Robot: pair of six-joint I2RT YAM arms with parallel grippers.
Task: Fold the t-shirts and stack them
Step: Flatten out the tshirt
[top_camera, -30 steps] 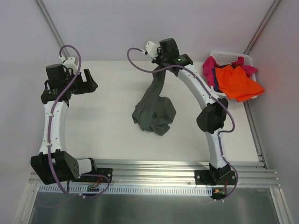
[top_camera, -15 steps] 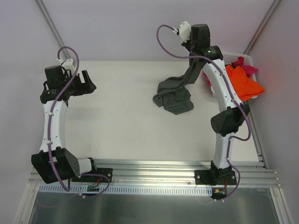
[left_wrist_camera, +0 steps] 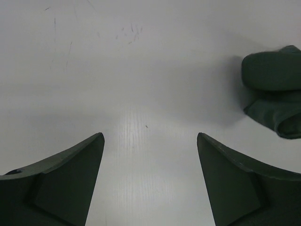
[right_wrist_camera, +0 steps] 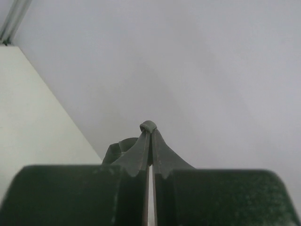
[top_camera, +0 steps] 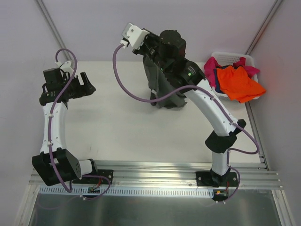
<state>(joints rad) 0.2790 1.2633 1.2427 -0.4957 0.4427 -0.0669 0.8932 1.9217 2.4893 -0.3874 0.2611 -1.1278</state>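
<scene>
Right gripper (right_wrist_camera: 149,140) is up high, jaws pressed tight on a small pinch of the dark grey-olive t-shirt (top_camera: 157,87)! Below it the cloth hangs in a long rope, its lower end bunched on the table (top_camera: 117,127). Off to its left, well apart, the left gripper (left_wrist_camera: 150,135) hovers well above the table, jaws wide and nothing between them. To its right sits the white laundry basket (top_camera: 235,53), with the orange t-shirt (top_camera: 240,84) and magenta-pink t-shirt (top_camera: 210,68) piled in. This looks like the spread-out step. The clean play would be to bring the free gripper to a second corner or hem, pull the shirt taut between both, then lay it flat. One pinch alone will likely leave it crumpled.
</scene>
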